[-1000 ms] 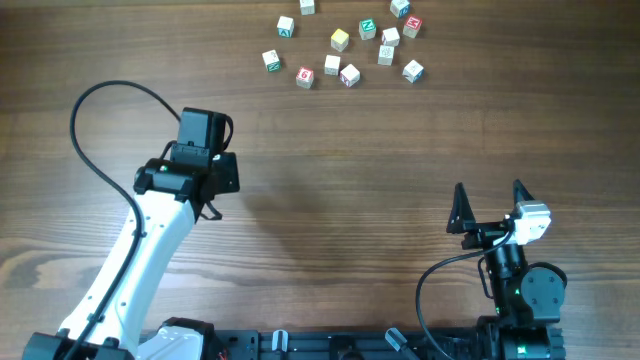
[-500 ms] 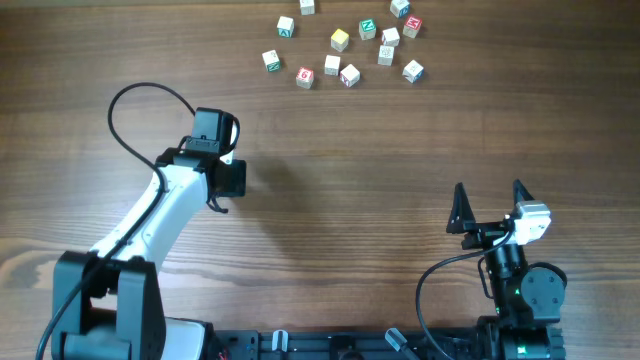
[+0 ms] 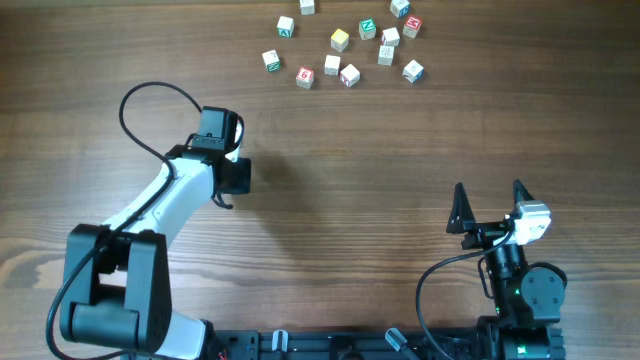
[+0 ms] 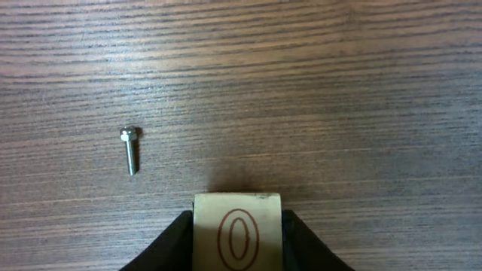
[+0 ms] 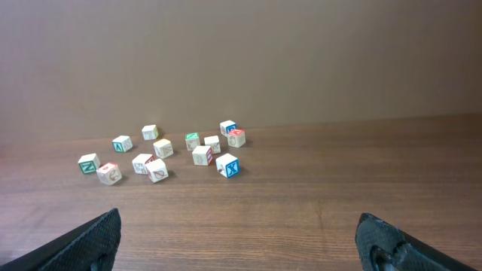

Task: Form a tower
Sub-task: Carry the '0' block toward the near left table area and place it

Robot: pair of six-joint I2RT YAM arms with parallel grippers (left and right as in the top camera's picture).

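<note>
Right now my left gripper is hanging low over the wooden table, left of the middle, at the end of my white left arm. Its two dark fingers are standing narrowly apart, one close on each side of a pale O cube whose red letter is facing my wrist camera. The gap between them is only about as wide as the cube. Whether the pads are pressing on it or merely flanking it, I cannot tell. A thin shadow is lying on the wood along the cube's far edge. A small metal screw is lying on the table to the left of the cube, apart from it, with its head pointing away from me.

My right gripper is resting near my own edge of the table on the right side. Its jaws are gaping as wide as they go and are holding nothing.

The other letter cubes for the tower are lying in a loose cluster at the far edge of the table, right of the middle and well apart from both of my grippers. Among them a yellow-topped cube is sitting near the middle, and a cube with a blue X is lying nearest my right wrist camera. From these views I cannot tell whether any cube is sitting on top of another.
</note>
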